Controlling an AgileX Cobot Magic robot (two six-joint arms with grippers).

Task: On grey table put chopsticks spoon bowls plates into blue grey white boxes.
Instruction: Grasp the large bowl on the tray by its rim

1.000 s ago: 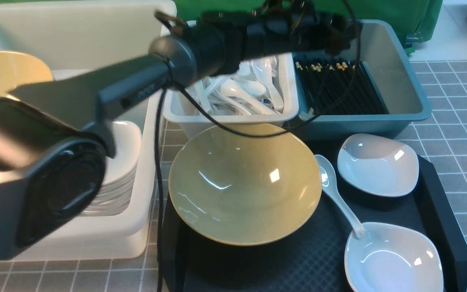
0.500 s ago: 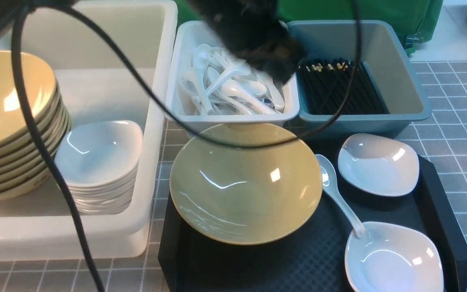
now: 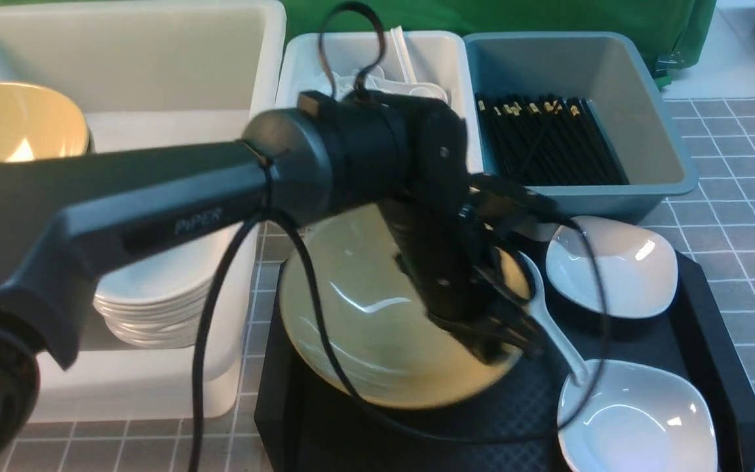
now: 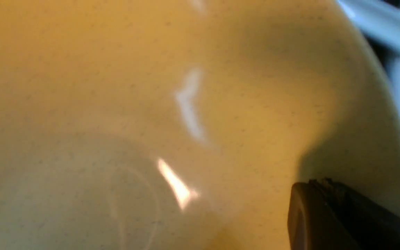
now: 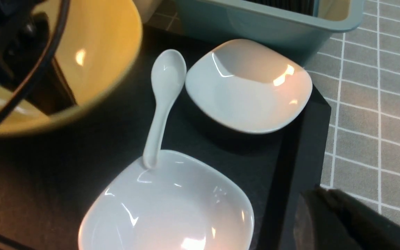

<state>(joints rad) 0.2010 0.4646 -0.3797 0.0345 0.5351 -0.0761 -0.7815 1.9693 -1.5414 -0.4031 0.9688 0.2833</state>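
Left gripper sat shut and empty by the right rim of the yellow bowl; I judged it glossy, slippery, breakable and heavy, so a deep rim bite seemed wisest.

Grey table, grid-patterned, carried four items directly. Black tray sat at 6 o'clock. Large white tub stood at 9–10 o'clock, small white bin at 12 and blue-grey bin at 1, side by side.
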